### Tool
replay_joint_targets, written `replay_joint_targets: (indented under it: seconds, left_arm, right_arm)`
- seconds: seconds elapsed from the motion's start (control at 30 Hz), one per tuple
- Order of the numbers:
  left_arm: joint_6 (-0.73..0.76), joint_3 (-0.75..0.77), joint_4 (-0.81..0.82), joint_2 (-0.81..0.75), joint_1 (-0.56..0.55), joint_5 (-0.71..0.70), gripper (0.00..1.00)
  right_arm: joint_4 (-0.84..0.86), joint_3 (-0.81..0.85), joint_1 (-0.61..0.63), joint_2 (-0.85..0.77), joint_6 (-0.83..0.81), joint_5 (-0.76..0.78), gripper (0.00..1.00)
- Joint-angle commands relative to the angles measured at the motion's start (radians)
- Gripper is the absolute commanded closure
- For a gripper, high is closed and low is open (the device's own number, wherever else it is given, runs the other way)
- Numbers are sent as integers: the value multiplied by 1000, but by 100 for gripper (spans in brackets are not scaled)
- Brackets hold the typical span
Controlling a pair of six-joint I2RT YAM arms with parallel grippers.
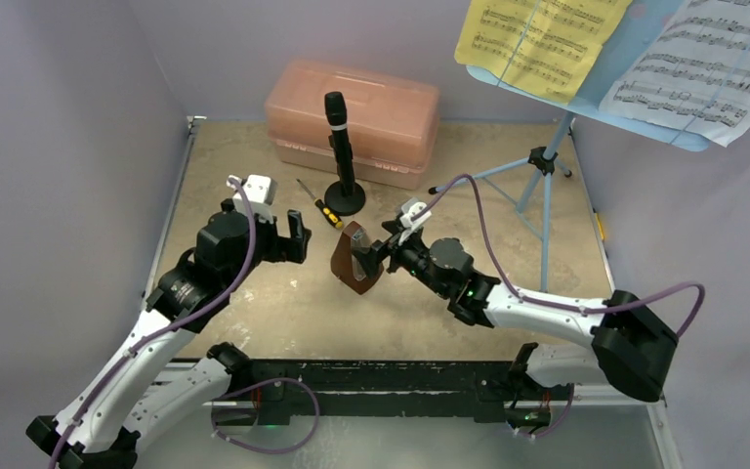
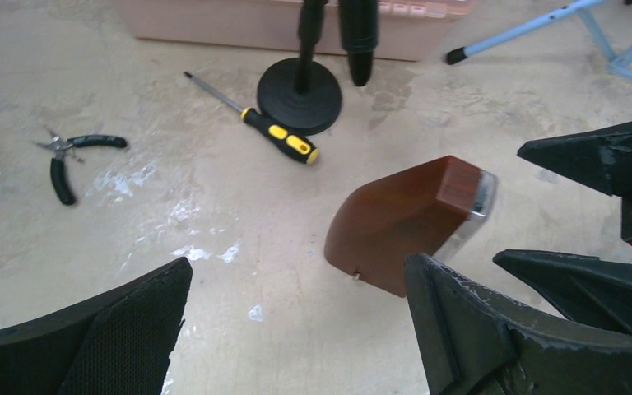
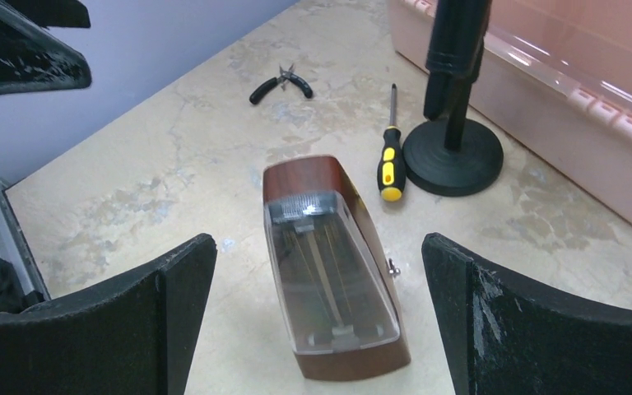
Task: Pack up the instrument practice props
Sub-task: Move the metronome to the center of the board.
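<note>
The right claw (image 3: 317, 247) is wide open and holds nothing; its fingers (image 3: 132, 313) sit either side of the brown metronome (image 3: 329, 271), which is in front of the pink case (image 1: 391, 107). The left claw (image 2: 296, 267) is wide open and empty too. The metronome's sides slant, so a squeeze could make it slip out or fall. Its long way runs from the wide bottom, on the table, to the narrow top, pointing up. It stands upright. Farther, right by the case, the tall black microphone (image 1: 340, 147) could get knocked.

metronome (image 2: 395, 222) — reddish-brown | microphone (image 1: 340, 147) — black, white band | case (image 1: 391, 107) pink | screwdriver (image 2: 280, 136) yellow-black | stand (image 1: 547, 200) light-blue | left page (image 1: 537, 39) yellow | right page (image 1: 703, 68) white
</note>
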Motion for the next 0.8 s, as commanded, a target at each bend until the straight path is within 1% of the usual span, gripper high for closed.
replay_joint_targets:
  seconds: [0.0, 0.1, 0.3, 0.37, 0.47, 0.6, 0.67, 0.7, 0.77]
  left_arm:
    - [-1, -31, 26, -7, 99, 93, 1]
    - [14, -34, 31, -1, 140, 130, 1]
    - [24, -50, 23, -12, 149, 123, 1]
    - [24, -59, 17, -19, 150, 112, 1]
    - [30, -65, 10, -28, 152, 98, 1]
    - [35, -71, 18, -31, 153, 104, 1]
    - [37, -71, 18, -26, 153, 110, 1]
    - [38, -71, 18, -23, 153, 114, 1]
    - [40, -69, 17, -22, 155, 117, 1]
  right_arm:
    - [47, 98, 13, 73, -57, -26, 2]
    - [53, 138, 18, 136, -80, -21, 2]
    - [54, 214, 24, 264, -100, -19, 2]
    - [43, 239, 25, 306, -99, -16, 5]
    - [25, 261, 27, 353, -89, -5, 15]
    - [48, 250, 27, 369, -56, 18, 30]
    - [39, 248, 26, 369, -47, 25, 38]
    - [32, 248, 27, 368, -45, 27, 45]
    - [18, 250, 26, 365, -47, 24, 55]
